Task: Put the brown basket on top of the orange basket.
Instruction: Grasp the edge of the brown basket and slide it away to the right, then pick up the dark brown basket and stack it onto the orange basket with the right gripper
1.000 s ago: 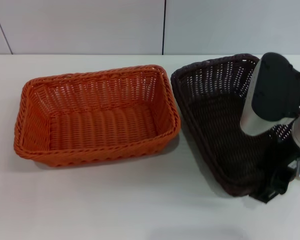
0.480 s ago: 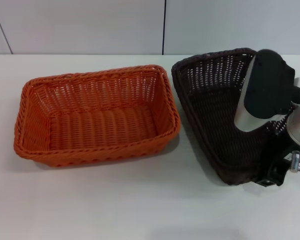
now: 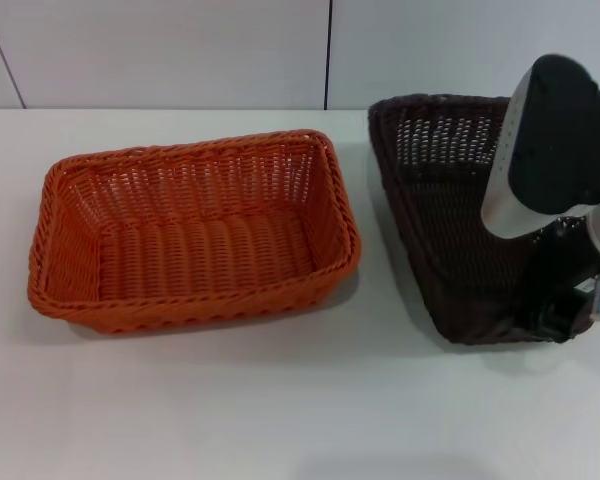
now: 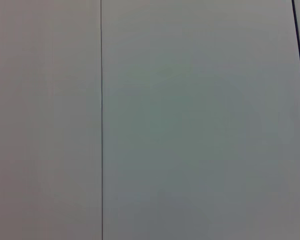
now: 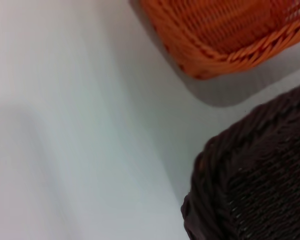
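Dark brown woven rectangular basket point(image 3: 450, 220) sits tilted near the desk's right edge, its near right corner clamped by the right gripper point(image 3: 555, 315), apparently to carry it. Bright orange woven rectangular basket point(image 3: 195, 230) waits left of centre, just beside.

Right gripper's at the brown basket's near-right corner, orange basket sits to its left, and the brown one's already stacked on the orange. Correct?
Not quite: the stacking is wrong. In the head view the brown basket is apart from the orange basket, with bare table showing between them, so it is not yet on top. The rest holds: the right gripper is at the brown basket's near-right corner, and the orange basket sits to its left.
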`<act>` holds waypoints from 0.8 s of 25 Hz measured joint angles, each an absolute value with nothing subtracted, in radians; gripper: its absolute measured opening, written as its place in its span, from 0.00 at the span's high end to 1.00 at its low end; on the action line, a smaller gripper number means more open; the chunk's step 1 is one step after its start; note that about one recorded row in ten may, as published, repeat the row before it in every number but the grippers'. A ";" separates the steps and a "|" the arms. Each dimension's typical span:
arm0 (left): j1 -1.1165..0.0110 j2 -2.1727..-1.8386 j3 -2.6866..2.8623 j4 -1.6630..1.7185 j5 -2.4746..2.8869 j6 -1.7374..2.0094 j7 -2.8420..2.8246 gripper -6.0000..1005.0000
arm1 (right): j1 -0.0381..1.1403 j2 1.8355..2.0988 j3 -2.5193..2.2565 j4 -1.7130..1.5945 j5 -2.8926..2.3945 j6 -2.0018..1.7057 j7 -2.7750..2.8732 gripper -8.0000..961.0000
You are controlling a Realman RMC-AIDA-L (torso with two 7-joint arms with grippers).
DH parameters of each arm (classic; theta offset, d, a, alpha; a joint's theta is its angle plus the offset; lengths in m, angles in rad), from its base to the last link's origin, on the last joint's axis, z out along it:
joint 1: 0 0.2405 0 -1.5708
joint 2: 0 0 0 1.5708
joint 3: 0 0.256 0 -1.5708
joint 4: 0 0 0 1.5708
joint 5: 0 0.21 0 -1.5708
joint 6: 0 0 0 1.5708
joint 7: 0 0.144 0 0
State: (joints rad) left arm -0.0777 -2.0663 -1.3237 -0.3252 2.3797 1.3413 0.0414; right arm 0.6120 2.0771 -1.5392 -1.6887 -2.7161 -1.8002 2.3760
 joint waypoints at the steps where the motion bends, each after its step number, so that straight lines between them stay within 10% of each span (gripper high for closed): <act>1: -0.078 -2.066 -1.324 -0.325 2.380 1.341 0.041 0.22 | 0.610 2.077 -1.536 -1.706 -2.717 -1.806 2.377 0.75; 20: -0.076 -2.068 -1.323 -0.327 2.381 1.346 0.041 0.22 | 0.666 2.079 -1.569 -1.976 -2.738 -1.823 2.363 0.81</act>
State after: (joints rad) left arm -0.0756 -2.0675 -1.3228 -0.3269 2.3807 1.3460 0.0414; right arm 0.6659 2.0790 -1.5695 -1.9762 -2.7379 -1.8231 2.3631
